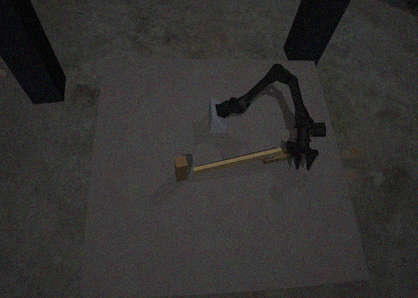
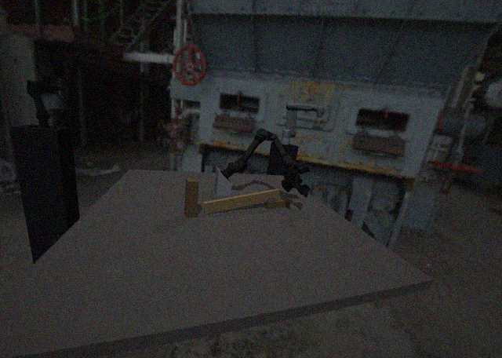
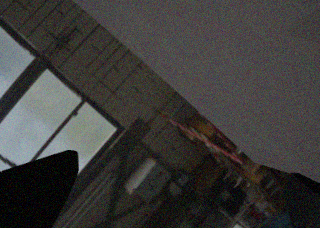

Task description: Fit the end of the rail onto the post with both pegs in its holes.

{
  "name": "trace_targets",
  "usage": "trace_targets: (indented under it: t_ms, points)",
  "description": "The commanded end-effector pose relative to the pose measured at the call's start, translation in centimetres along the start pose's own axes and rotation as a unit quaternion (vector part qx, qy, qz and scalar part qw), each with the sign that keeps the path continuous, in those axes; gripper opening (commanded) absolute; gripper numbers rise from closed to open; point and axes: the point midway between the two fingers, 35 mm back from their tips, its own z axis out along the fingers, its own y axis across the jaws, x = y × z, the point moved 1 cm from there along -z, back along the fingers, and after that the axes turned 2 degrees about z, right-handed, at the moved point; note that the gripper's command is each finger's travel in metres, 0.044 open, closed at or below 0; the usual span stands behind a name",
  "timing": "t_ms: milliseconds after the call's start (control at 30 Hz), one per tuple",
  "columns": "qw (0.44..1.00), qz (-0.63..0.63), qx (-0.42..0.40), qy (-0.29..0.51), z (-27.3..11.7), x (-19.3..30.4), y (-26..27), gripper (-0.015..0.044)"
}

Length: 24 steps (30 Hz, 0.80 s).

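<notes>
The wooden rail (image 1: 238, 159) (image 2: 241, 202) slopes. Its far end is raised at the footboard block (image 1: 275, 158) (image 2: 277, 203), and its near end is down on the table beside the post. The upright wooden post (image 1: 181, 168) (image 2: 191, 198) stands just left of that end, with a narrow gap between them. Small pegs show faintly on the post's side facing the rail in the top view. My gripper (image 1: 303, 168) (image 2: 300, 191) is open and empty, above and just to the right of the block and the rail's far end. The wrist view shows neither rail nor post.
The arm's grey base plate (image 1: 218, 124) (image 2: 223, 187) stands behind the rail on the table (image 1: 215, 227) (image 2: 243, 264). The arm arches over to the right, near the table's right edge. Dark pillars (image 1: 36, 61) (image 2: 44, 184) stand beyond the table.
</notes>
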Motion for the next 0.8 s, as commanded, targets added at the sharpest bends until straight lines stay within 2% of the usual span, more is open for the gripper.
trace_targets:
  t_ms: [0,200,433,600,767]
  points:
    - [0.995,0.006,-0.048,-0.086,4.7,-3.2,4.6,0.0440]
    - [0.969,0.054,-0.111,-0.212,8.8,-8.2,12.2,0.0440]
    - [0.895,0.180,-0.179,-0.367,10.0,-14.9,21.7,0.0440]
    - [0.801,0.318,-0.215,-0.459,8.5,-19.7,27.6,0.0440]
    - [0.659,0.495,-0.231,-0.517,5.4,-23.8,32.4,0.0440]
